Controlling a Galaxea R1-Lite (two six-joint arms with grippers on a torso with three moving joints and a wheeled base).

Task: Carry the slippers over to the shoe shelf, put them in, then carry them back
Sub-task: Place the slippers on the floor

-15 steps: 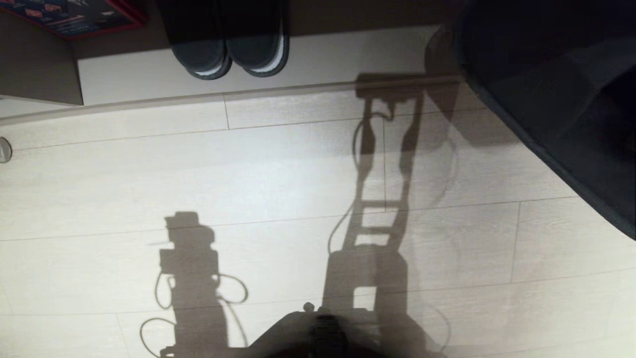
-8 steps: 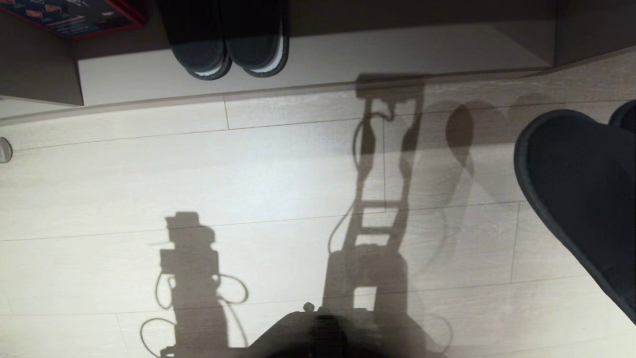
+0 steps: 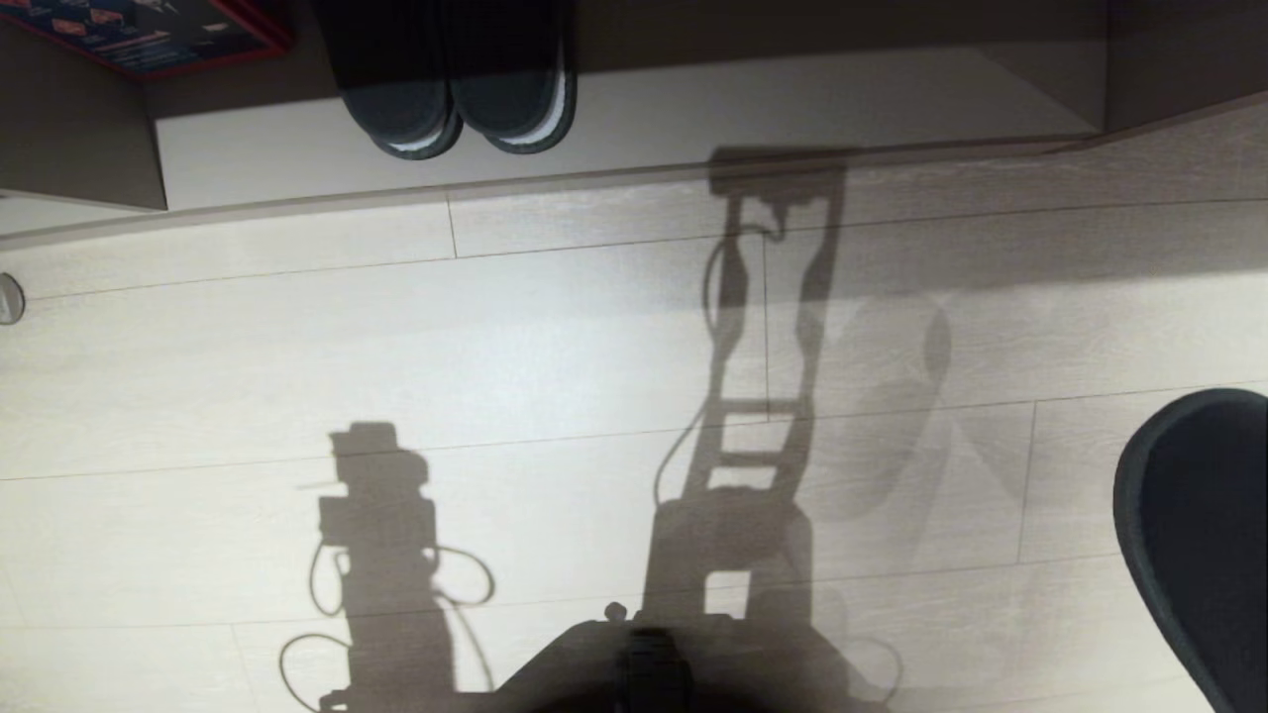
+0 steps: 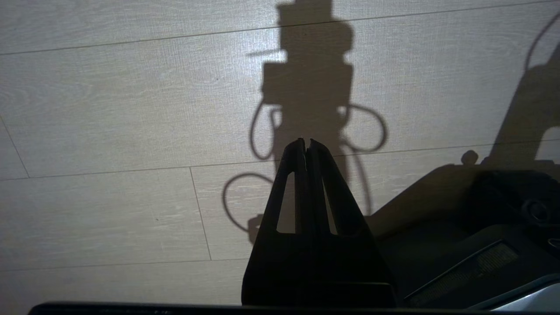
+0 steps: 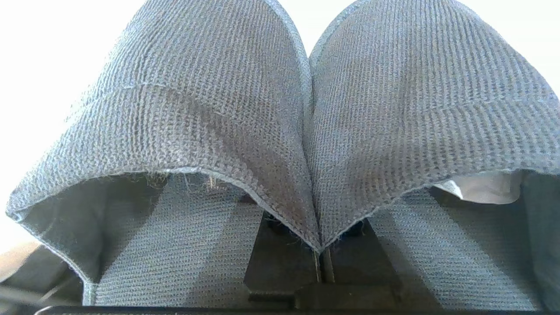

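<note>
Slippers (image 5: pixel 306 131), two of them, grey-blue and side by side with inner edges touching, are pinched at the meeting of their collars by the right gripper (image 5: pixel 321 262), whose two fingers are closed on the cloth. In the head view one slipper sole shows at the right edge above the floor (image 3: pixel 495 347). Beyond, the shoe shelf (image 3: pixel 693 119) holds two darker slippers (image 3: pixel 461 99) with white edges. The left gripper (image 4: pixel 306 146) hangs over the floor, its two fingers closed on nothing.
</note>
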